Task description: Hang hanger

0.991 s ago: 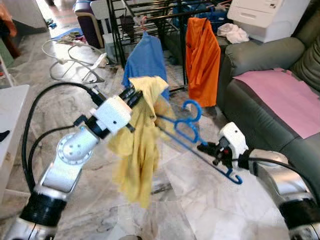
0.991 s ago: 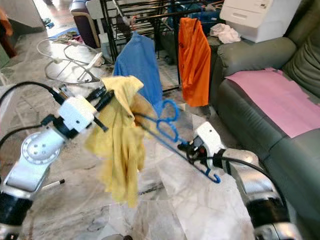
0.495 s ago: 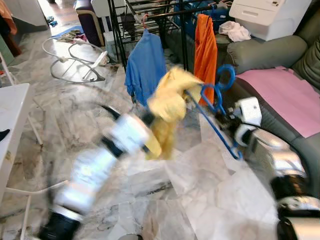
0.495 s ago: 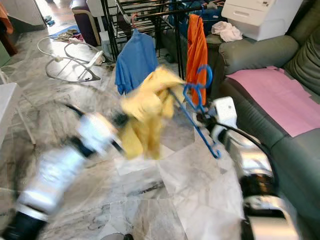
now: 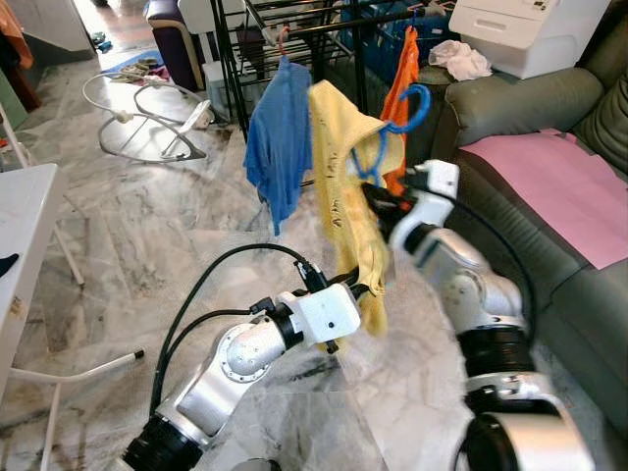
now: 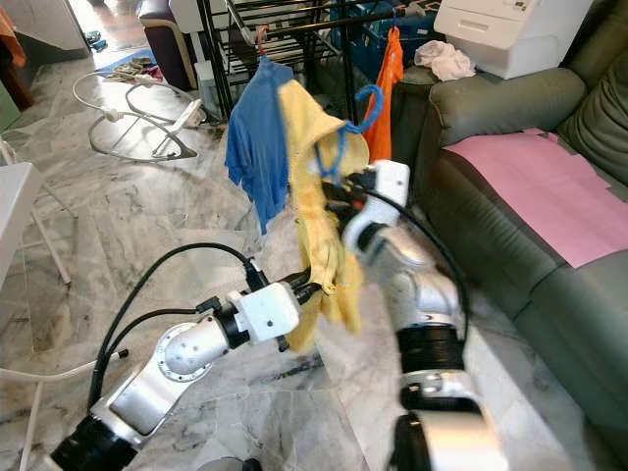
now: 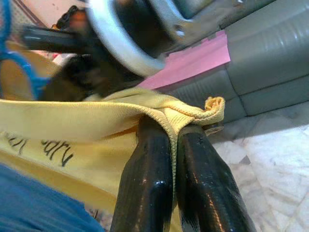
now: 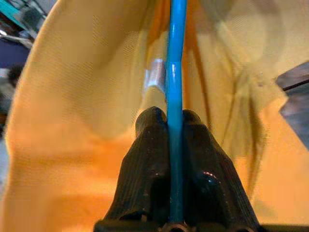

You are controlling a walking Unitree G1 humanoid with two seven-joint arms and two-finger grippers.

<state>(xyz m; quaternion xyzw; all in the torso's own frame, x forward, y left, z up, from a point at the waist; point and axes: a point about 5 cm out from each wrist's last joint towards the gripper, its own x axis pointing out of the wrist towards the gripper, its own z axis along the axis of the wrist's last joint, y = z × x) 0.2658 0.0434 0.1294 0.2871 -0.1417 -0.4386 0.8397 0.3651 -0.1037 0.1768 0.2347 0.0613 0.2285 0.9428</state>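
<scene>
A yellow shirt (image 5: 341,186) hangs on a blue hanger, whose hook (image 5: 409,102) stands up in front of the black drying rack (image 5: 294,29). My right gripper (image 5: 379,196) is shut on the hanger's blue wire (image 8: 175,72), with yellow cloth all round it. My left gripper (image 5: 359,287) is lower down, shut on the shirt's neck edge. On the rack hang a blue shirt (image 5: 278,137) and an orange shirt (image 5: 400,88), to either side of the yellow one.
A grey sofa (image 5: 510,108) with a pink mat (image 5: 554,186) runs along the right, with a white box (image 5: 530,29) behind it. A white table (image 5: 20,226) stands at the left. A white wire frame (image 5: 147,123) lies on the marble floor.
My right gripper has lifted the hanger and yellow shirt up and back towards the rack. My left arm has swung down and now grips the shirt's neck edge.
</scene>
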